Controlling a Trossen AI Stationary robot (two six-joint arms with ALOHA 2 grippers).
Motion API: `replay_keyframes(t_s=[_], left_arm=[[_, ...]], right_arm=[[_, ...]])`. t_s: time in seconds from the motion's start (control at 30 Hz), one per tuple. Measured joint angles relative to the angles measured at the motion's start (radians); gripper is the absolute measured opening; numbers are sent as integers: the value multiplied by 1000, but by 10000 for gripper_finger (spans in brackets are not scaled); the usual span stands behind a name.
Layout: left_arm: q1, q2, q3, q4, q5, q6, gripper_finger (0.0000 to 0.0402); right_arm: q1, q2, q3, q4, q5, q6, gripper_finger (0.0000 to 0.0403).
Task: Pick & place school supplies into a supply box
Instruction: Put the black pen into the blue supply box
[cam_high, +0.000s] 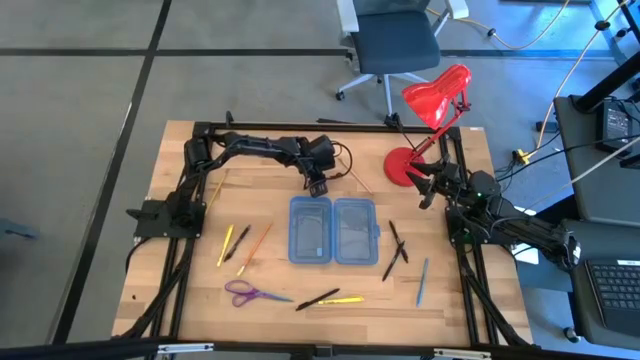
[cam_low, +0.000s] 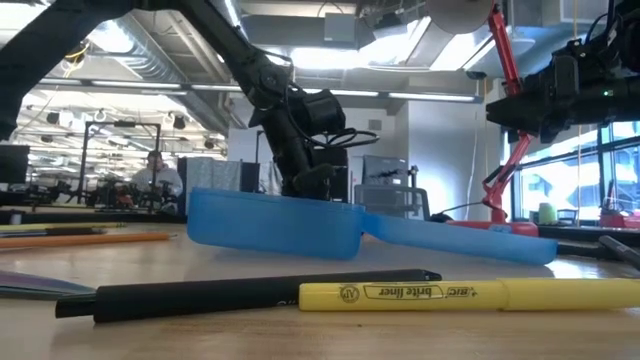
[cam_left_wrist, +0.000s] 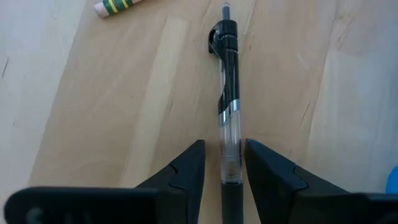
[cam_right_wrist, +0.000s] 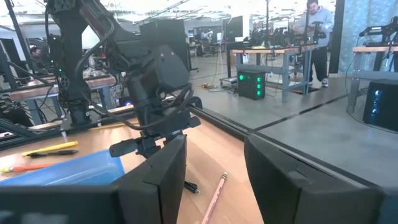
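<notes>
On the left part of the light wooden table (cam_high: 180, 290), purple-handled scissors (cam_high: 245, 293) lie near the front edge, and farther in a thin yellow pencil (cam_high: 225, 245), a short black pen (cam_high: 241, 240) and a slim orange pencil (cam_high: 257, 246) lie side by side at slight angles, all apart from the box. Behind them the left arm reaches across the back of the table, and the left gripper (cam_high: 317, 186) is down at the tabletop just behind the box; in the left wrist view its two dark fingers (cam_left_wrist: 186, 171) stand narrowly parted on either side of a black-and-clear click pen (cam_left_wrist: 228, 112) that lies flat on the wood, the pads close to the barrel. The translucent blue plastic supply box (cam_high: 333, 231) sits open in the middle of the table, its two hinged halves flat side by side. In front of it a black marker (cam_high: 318, 299) and a yellow highlighter (cam_high: 343, 299) lie end to end. Right of the box lie two crossed black pens (cam_high: 397, 249) and a blue pen (cam_high: 422, 281). A red desk lamp (cam_high: 428, 120) stands at the back right corner. The right gripper (cam_high: 428, 190) hovers above the table beside the lamp base, its fingers (cam_right_wrist: 283, 180) partly open with nothing between them.
</notes>
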Motion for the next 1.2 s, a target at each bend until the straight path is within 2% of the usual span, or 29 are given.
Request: replay_keyframes(t_s=[0.33, 0.63, 0.9, 1.0, 1.13, 1.2], left_arm=[[-1, 3, -2, -6, -17, 1, 26], [-3, -21, -4, -27, -26, 0, 24], [-4, -165, -7, -130, -32, -2, 24], [-18, -227, -8, -215, -34, -7, 24], [-76, -332, -6, -325, -6, -27, 24], [-123, -367, -6, -376, 12, 21, 24]], right_arm=[[0, 0, 0, 0, 0, 0, 167], [0, 0, 0, -10, 0, -1, 167], [0, 0, 0, -13, 0, -3, 167], [0, 0, 0, -13, 0, -3, 167], [0, 0, 0, -13, 0, -5, 167], [0, 0, 0, -13, 0, -5, 167]])
